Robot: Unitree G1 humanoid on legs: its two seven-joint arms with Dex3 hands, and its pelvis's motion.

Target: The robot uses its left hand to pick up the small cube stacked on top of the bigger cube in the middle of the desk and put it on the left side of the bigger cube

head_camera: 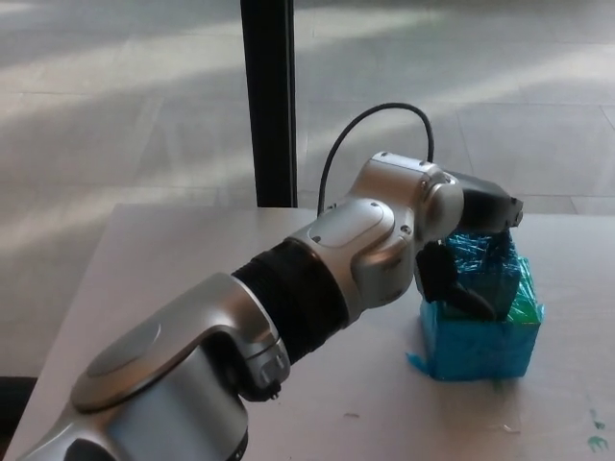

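Grasp step: I see my left hand (pixel 468 252) wrapped over the small cube (pixel 485 269), which sits atop the bigger cube (pixel 478 336) on the table (pixel 192 259), thumb and fingers apparently pinching it; next, lift clear, carry left.

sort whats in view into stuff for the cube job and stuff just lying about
For the job:
- left hand
- small cube
- bigger cube
- desk

Just about:
- black post
- black cable
- floor
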